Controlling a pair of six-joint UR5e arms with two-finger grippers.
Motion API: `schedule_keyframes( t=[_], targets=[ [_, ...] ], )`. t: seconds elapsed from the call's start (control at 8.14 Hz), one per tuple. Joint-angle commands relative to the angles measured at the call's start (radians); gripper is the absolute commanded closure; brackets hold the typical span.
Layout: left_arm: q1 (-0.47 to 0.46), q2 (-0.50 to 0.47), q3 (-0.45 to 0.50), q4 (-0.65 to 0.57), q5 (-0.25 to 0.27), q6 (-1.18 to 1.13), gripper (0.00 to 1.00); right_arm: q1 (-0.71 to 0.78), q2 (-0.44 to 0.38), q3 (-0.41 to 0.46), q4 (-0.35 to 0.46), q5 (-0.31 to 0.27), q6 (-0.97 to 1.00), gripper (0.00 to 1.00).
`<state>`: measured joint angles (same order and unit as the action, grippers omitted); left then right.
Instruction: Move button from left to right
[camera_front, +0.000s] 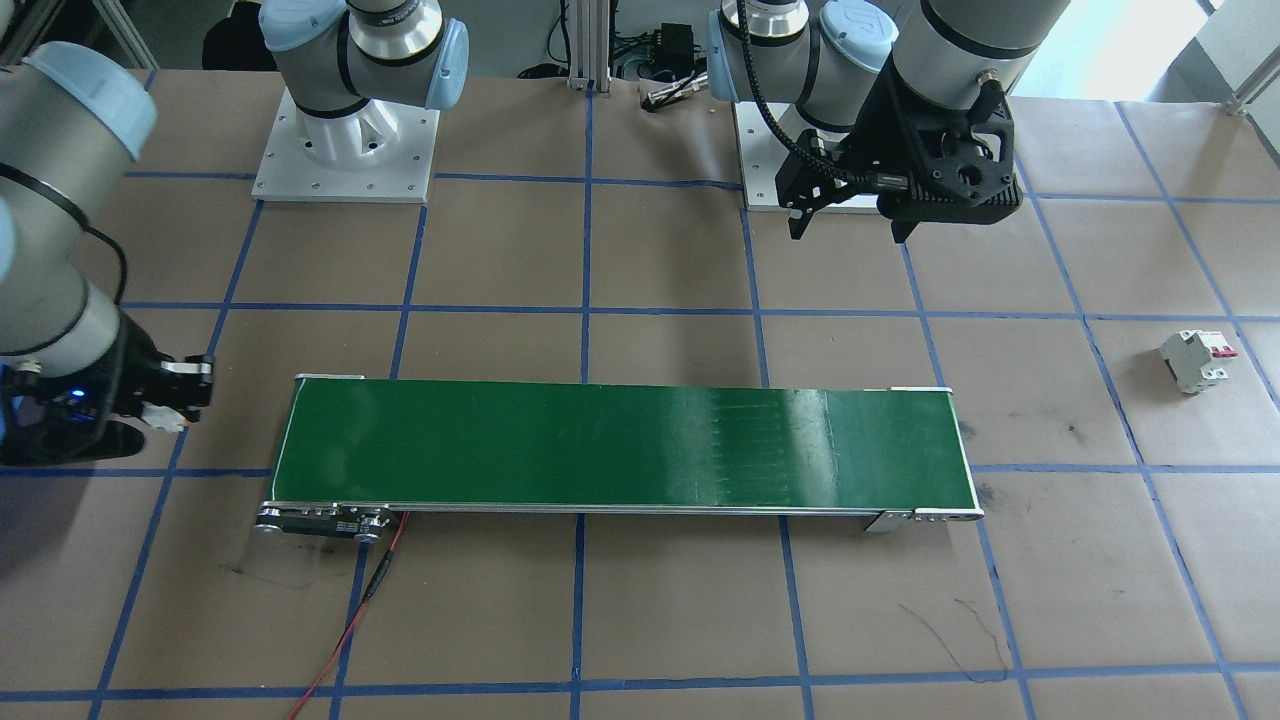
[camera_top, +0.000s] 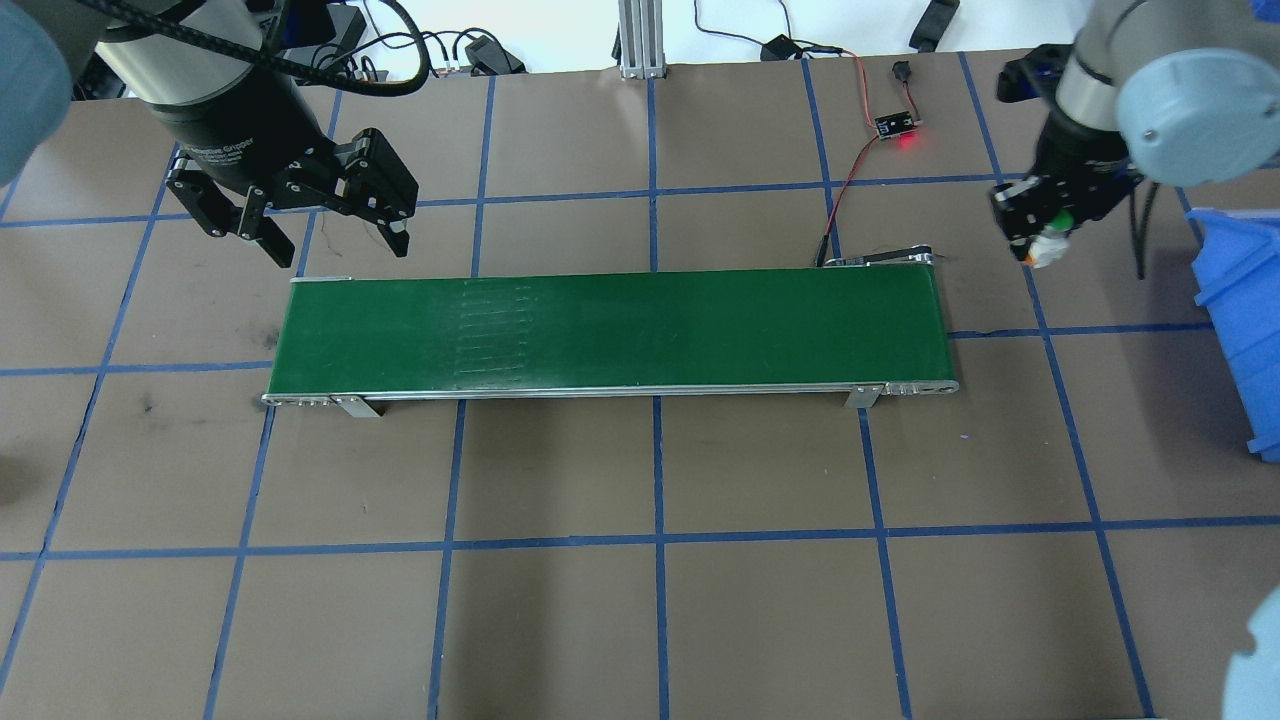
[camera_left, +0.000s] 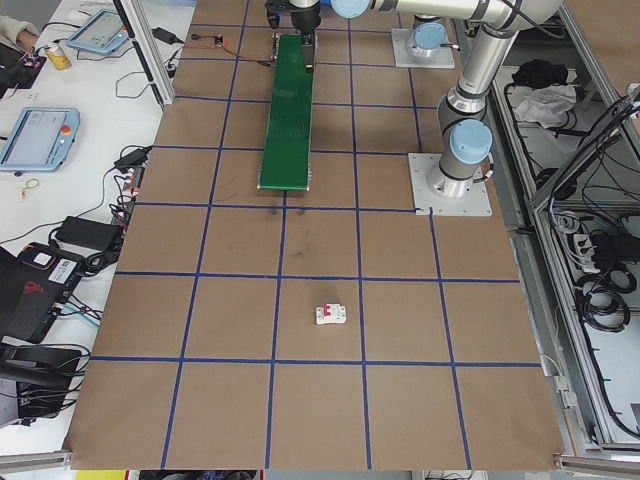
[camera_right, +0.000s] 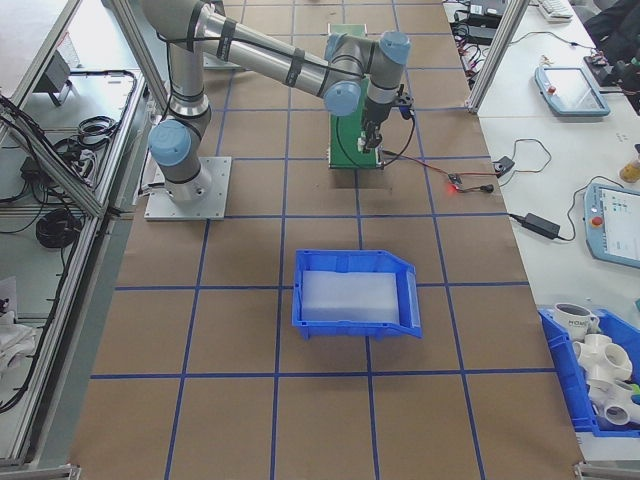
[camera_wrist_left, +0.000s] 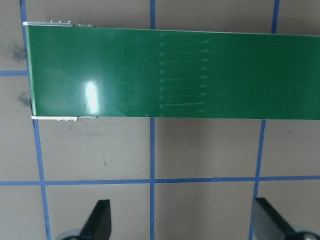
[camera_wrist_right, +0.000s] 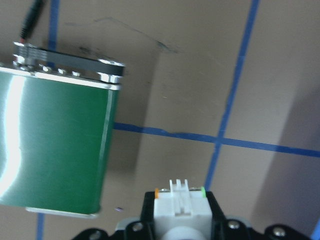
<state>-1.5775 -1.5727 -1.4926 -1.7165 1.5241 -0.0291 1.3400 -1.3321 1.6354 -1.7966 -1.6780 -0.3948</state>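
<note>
The button (camera_top: 1047, 245) sits pinched between the fingers of the right gripper (camera_top: 1040, 232), lifted off the table just past the right end of the green conveyor belt (camera_top: 610, 330). The right wrist view shows its white-grey body (camera_wrist_right: 180, 207) squeezed between the two black fingers, with an orange fleck at one upper corner and a green one at the other. From the front, the same gripper (camera_front: 170, 400) hangs low beside that end of the belt, its arm bent down from above.

The left gripper (camera_top: 320, 215) hovers above the table just behind the belt's left end, fingers spread wide and pointing down with nothing between them; its wrist camera looks straight down on the belt (camera_wrist_left: 170, 72).

A blue bin (camera_right: 357, 292) stands well beyond the belt's right end and is empty, with a pale, flat bottom (camera_right: 348, 295). A white circuit breaker (camera_front: 1195, 360) with red levers lies on the table well beyond the belt's left end.
</note>
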Motion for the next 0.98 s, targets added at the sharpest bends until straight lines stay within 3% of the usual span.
schedule_keyframes(
  t=[0.0,0.25,0.37,0.61,0.86],
  targets=[
    [-0.001,0.0,-0.001,0.0,-0.002,0.0,0.0,-0.271,-0.058,-0.008,-0.007,-0.064,-0.485,1.0],
    [-0.001,0.005,-0.001,0.001,0.001,0.0,0.0,-0.475,-0.039,-0.006,-0.081,-0.051,-0.811,1.0],
    [-0.001,0.005,-0.003,0.003,0.001,0.0,0.0,-0.557,0.002,-0.006,-0.124,-0.046,-1.083,1.0],
    [-0.002,0.007,-0.002,0.003,0.004,0.0,0.0,-0.607,0.147,0.0,-0.304,0.007,-1.462,0.97],
    [-0.002,0.007,-0.003,0.003,0.004,0.0,0.0,-0.608,0.233,0.009,-0.401,0.014,-1.791,0.91]
  ],
)
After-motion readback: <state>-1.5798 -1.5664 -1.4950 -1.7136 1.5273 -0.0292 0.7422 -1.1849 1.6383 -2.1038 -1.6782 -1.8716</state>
